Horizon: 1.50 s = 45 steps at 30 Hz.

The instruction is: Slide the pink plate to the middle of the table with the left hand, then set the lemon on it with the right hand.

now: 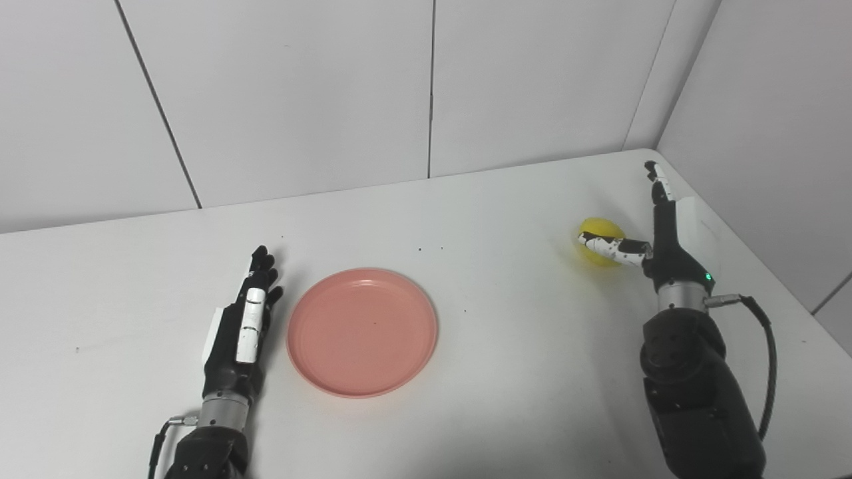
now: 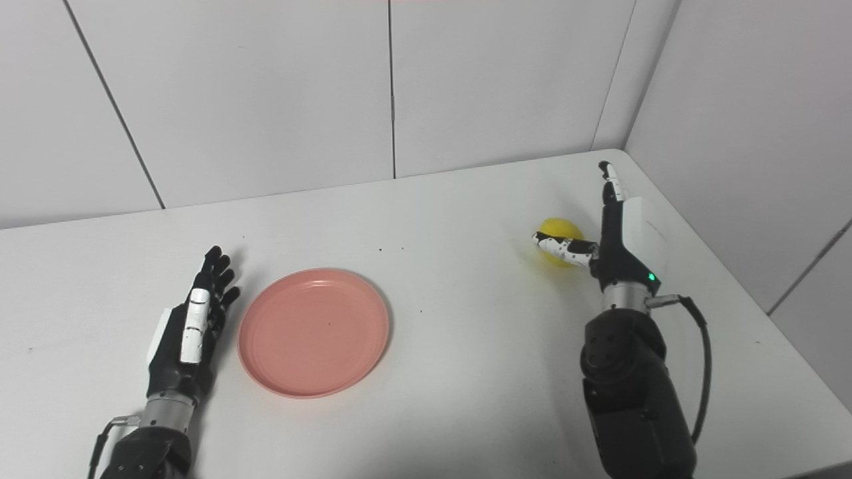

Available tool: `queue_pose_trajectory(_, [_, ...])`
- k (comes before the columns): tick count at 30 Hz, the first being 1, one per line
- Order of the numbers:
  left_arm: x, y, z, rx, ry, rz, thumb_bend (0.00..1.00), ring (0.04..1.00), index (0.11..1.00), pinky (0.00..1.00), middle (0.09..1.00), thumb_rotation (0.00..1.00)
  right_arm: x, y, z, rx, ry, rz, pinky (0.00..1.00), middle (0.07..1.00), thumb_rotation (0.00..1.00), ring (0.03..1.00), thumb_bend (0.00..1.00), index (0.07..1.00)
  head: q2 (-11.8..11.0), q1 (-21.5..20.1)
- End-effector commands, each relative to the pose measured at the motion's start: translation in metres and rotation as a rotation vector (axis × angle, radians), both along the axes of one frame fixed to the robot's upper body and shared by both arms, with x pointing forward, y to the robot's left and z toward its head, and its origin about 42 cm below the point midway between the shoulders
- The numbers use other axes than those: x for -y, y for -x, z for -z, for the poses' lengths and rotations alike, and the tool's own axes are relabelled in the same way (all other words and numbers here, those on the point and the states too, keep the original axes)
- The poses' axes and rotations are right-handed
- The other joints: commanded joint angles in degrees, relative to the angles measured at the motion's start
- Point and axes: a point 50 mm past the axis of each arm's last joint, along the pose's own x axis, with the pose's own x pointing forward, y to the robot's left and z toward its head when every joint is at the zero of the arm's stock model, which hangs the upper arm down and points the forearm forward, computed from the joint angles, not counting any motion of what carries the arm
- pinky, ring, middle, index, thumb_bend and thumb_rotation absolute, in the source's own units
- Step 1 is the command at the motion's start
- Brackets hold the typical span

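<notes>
The pink plate [image 1: 363, 330] lies flat on the white table [image 1: 506, 346], a little left of centre. My left hand [image 1: 241, 326] is open, edge-on, fingers pointing away, just left of the plate's rim with a small gap. The yellow lemon [image 1: 598, 241] sits at the far right of the table. My right hand [image 1: 655, 229] is open beside the lemon on its right, fingers stretched away and the thumb [image 1: 612, 247] reaching across the lemon's front. The hand is not closed around it.
The table's right edge [image 1: 765, 266] runs close behind my right hand, next to the wall. A black cable [image 1: 765, 359] loops off the right wrist. White wall panels stand along the table's far edge.
</notes>
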Motion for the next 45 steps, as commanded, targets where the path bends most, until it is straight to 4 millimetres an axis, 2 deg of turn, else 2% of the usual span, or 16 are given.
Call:
queue_pose_trajectory(1, [-0.003,-0.006,-0.012,0.058,0.009,0.004,0.64,0.999,1.0,1.0,1.0,1.0,0.005,-0.013,-0.019,0.044,0.009,-0.001,0.75,0.919,0.22,0.892,0.85,0.908,-0.1,0.0])
queue_pose_trajectory(6, [-0.005,-0.005,-0.013,0.052,0.02,0.003,0.63,1.0,1.0,1.0,1.0,1.0,0.012,-0.027,-0.011,-0.02,0.007,-0.001,0.75,0.906,0.21,0.883,0.87,0.895,-0.5,-0.3])
queue_pose_trajectory(15, [-0.008,-0.003,-0.013,0.044,0.018,0.015,0.6,1.0,1.0,1.0,1.0,1.0,0.019,-0.046,0.002,-0.11,0.035,0.004,0.75,0.898,0.24,0.871,0.87,0.883,-0.9,-0.5])
queue_pose_trajectory(22, [-0.01,-0.002,-0.014,0.04,0.018,0.012,0.59,1.0,1.0,1.0,1.0,1.0,0.021,-0.052,0.009,-0.156,0.078,0.015,0.78,0.903,0.28,0.881,0.86,0.892,-1.3,-0.8])
queue_pose_trajectory(26, [-0.01,-0.001,-0.015,0.039,0.028,0.001,0.57,0.999,1.0,1.0,0.998,1.0,0.021,-0.054,0.012,-0.169,0.058,0.011,0.82,0.908,0.28,0.902,0.86,0.895,-1.3,-0.8])
queue_pose_trajectory(30, [-0.009,0.0,-0.016,0.037,0.032,0.007,0.57,1.0,1.0,1.0,1.0,1.0,0.022,-0.057,0.015,-0.182,0.041,0.006,0.81,0.896,0.27,0.892,0.86,0.885,-1.2,-0.7])
queue_pose_trajectory(36, [-0.009,-0.001,-0.016,0.041,0.03,0.005,0.56,1.0,1.0,1.0,1.0,1.0,0.02,-0.057,0.019,-0.163,0.023,0.016,0.56,0.691,0.2,0.64,0.84,0.712,-1.2,-0.6])
queue_pose_trajectory(40, [-0.008,-0.001,-0.017,0.042,0.029,0.007,0.57,1.0,1.0,1.0,0.999,1.0,0.019,-0.057,0.021,-0.139,0.031,0.024,0.48,0.616,0.12,0.562,0.8,0.637,-1.2,-0.6])
queue_pose_trajectory(41, [-0.008,-0.001,-0.017,0.041,0.026,0.005,0.57,1.0,0.999,1.0,0.997,1.0,0.019,-0.057,0.022,-0.132,0.034,0.026,0.44,0.582,0.13,0.528,0.64,0.551,-0.9,-0.5])
queue_pose_trajectory(42, [-0.008,-0.001,-0.017,0.04,0.026,0.004,0.57,0.998,0.998,1.0,0.996,1.0,0.018,-0.057,0.022,-0.125,0.036,0.028,0.43,0.555,0.1,0.516,0.57,0.515,-0.9,-0.5])
queue_pose_trajectory(43, [-0.008,-0.001,-0.017,0.04,0.026,0.005,0.58,0.998,0.999,1.0,0.997,1.0,0.018,-0.057,0.022,-0.12,0.036,0.03,0.4,0.515,0.03,0.498,0.54,0.495,-0.9,-0.5])
queue_pose_trajectory(45, [-0.008,-0.001,-0.017,0.039,0.03,0.005,0.58,0.999,0.999,1.0,0.997,1.0,0.017,-0.057,0.024,-0.099,0.039,0.035,0.38,0.509,0.01,0.487,0.54,0.485,-0.8,-0.5])
